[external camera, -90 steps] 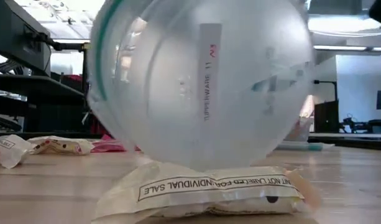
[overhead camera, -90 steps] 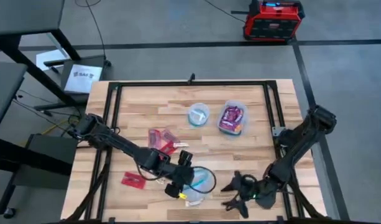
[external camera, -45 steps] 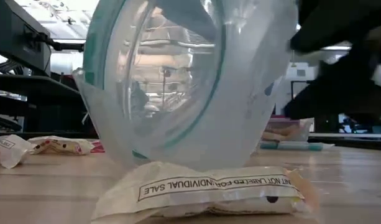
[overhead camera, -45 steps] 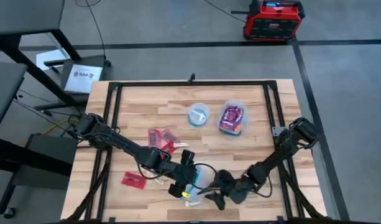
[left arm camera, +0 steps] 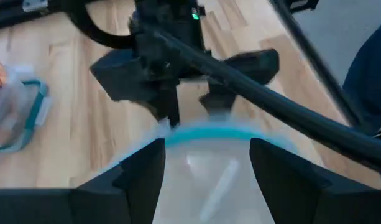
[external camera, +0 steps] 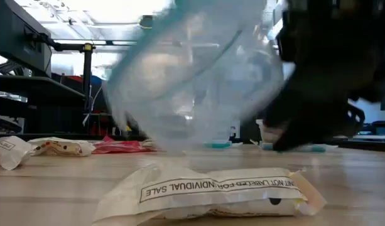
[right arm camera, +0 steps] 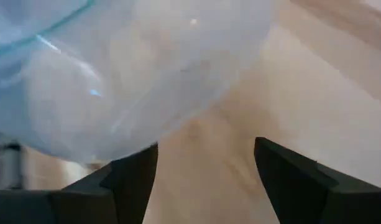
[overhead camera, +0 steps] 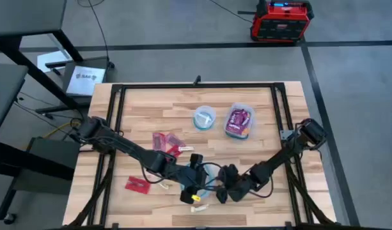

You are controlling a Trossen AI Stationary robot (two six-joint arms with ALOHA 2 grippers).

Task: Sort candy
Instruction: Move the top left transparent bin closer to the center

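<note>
Now both arms meet near the front edge of the worktop (overhead camera: 259,102). The left gripper (overhead camera: 194,185) holds a clear blue-rimmed tub (overhead camera: 207,179) lifted and tilted off the wood; its jaws stand wide, one finger on each side of the tub's wall. The right gripper (overhead camera: 222,186) sits just beside the tub, its jaws spread wide and holding nothing.

Candy lies scattered: a cream packet (external camera: 211,191) flat on the wood at the very front, below the tub; red packets (overhead camera: 167,143) further back on the left, one red packet (overhead camera: 137,184) alone near the left front. A round tub (overhead camera: 204,117) and a rectangular tub (overhead camera: 238,121) with purple candy stand at the back.
</note>
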